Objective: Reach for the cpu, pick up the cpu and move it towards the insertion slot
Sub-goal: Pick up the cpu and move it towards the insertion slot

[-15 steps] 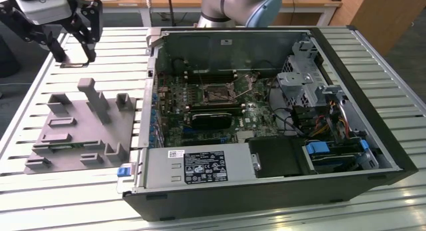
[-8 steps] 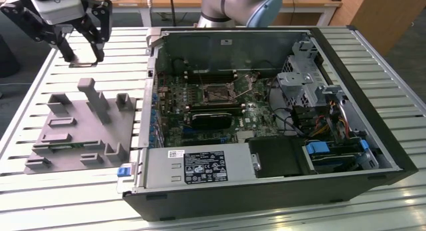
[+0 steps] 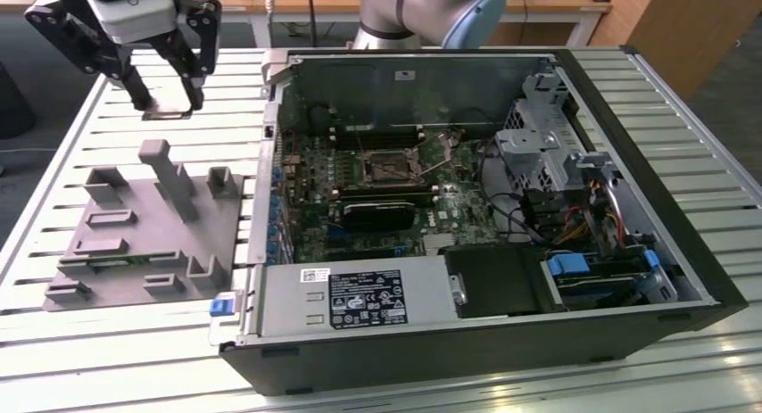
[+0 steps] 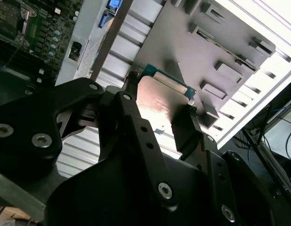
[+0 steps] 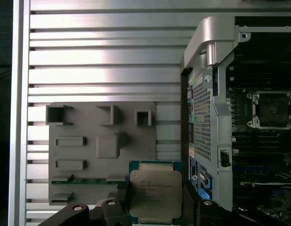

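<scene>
My gripper (image 5: 157, 200) clamps the cpu (image 5: 156, 194) by two opposite edges, raised flat above the grey tray (image 3: 120, 243). The insertion slot (image 3: 387, 168) is well apart from the tray, inside the computer case (image 3: 666, 208).

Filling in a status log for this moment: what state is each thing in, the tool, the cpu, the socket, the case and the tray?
tool: shut on the cpu, up above the table.
cpu: gripped at two opposite edges, held clear of the grey tray.
insertion slot: empty, dark centre showing.
computer case: lying on its side, side panel off.
grey tray: flat on the table, green strip lying in it.
</scene>
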Robot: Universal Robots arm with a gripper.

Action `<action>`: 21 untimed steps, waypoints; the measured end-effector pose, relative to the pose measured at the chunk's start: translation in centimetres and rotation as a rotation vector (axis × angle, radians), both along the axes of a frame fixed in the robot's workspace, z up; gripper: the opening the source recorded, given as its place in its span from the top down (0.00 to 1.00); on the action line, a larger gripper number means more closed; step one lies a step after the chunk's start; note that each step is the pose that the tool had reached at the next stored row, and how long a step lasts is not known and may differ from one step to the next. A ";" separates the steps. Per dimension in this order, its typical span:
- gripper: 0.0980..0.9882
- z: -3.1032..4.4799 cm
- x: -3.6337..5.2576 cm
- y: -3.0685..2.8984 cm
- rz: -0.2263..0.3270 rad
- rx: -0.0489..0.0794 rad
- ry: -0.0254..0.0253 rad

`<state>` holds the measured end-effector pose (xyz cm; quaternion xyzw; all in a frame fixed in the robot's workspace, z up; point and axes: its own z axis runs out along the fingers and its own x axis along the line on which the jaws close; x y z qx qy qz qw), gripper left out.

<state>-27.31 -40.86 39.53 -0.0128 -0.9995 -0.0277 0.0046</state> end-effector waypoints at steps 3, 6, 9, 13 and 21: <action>0.50 0.00 0.66 0.00 0.000 0.000 0.0000; 0.50 0.00 1.36 0.00 -0.001 0.000 0.0002; 0.50 0.00 2.02 0.00 -0.001 0.000 0.0002; 0.50 -0.01 2.97 0.00 -0.001 0.000 0.0002; 0.50 -0.01 4.77 0.00 -0.002 0.000 0.0003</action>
